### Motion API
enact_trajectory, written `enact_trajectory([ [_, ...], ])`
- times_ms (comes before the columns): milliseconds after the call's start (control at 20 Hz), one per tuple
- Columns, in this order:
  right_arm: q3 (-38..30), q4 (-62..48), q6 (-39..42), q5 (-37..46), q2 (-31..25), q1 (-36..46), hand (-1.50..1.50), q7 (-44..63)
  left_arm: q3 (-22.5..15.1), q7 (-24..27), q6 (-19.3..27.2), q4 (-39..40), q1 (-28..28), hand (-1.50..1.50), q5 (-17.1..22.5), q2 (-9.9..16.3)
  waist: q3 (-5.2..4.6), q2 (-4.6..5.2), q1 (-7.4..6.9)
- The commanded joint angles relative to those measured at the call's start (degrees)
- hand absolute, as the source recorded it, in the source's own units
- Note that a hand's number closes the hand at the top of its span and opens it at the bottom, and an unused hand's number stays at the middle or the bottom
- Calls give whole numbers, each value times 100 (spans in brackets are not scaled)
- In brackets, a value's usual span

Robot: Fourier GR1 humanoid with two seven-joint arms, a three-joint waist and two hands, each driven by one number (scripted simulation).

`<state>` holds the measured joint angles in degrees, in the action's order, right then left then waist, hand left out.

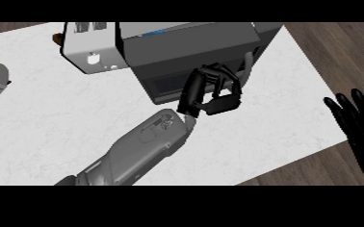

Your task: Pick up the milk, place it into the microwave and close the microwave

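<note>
The grey microwave (192, 43) stands at the back of the white counter (64, 125), its door (167, 82) with the dark window lying flush against the body. My left hand (210, 92) rests against the door's front, just left of the vertical handle (249, 65), with relaxed fingers touching the panel and nothing in it. My right hand (347, 115) stays open and still at the view's right edge, fingers up. No milk shows anywhere in view.
A white appliance (89, 48) stands against the microwave's left side, with a small brown thing (55, 38) behind it. A grey object (4, 79) pokes in at the left edge. The counter ends at wooden flooring (327, 43) to the right.
</note>
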<state>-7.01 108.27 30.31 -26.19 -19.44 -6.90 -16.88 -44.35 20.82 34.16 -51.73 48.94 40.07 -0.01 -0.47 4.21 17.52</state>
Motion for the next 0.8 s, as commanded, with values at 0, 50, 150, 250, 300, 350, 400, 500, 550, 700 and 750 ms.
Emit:
enact_trajectory([
  [0,-14,146,27,-202,-82,2,-150,158,311,272,-21,262,320,150,298,1,-1,17,146],
  [50,-41,178,52,-234,-131,79,-150,158,330,246,-45,356,430,150,354,1,8,19,143],
  [150,-79,151,-16,-265,-133,153,-150,197,358,395,-139,495,477,150,447,1,12,70,131],
  [250,-68,296,23,-354,-208,211,-150,269,302,545,-87,565,415,150,491,1,1,73,216],
  [300,-93,208,15,-392,-188,192,-150,261,339,637,-168,577,404,150,565,1,12,94,174],
  [350,-86,306,43,-397,-247,168,-150,309,395,575,-161,628,496,150,631,1,10,70,240],
  [400,-53,289,23,-416,-247,280,-150,343,318,650,-163,620,509,150,633,1,12,93,190],
  [500,-85,308,13,-477,-257,280,-150,359,331,761,-179,705,498,150,703,1,19,96,200],
  [550,-137,290,-29,-565,-268,333,-150,390,341,800,-211,753,478,150,740,1,18,111,160],
  [700,-162,364,3,-664,-328,342,-150,436,347,880,-211,747,583,150,871,1,23,81,271],
  [750,-138,354,-19,-699,-336,338,-150,504,276,980,-216,781,499,150,866,1,19,107,269],
])
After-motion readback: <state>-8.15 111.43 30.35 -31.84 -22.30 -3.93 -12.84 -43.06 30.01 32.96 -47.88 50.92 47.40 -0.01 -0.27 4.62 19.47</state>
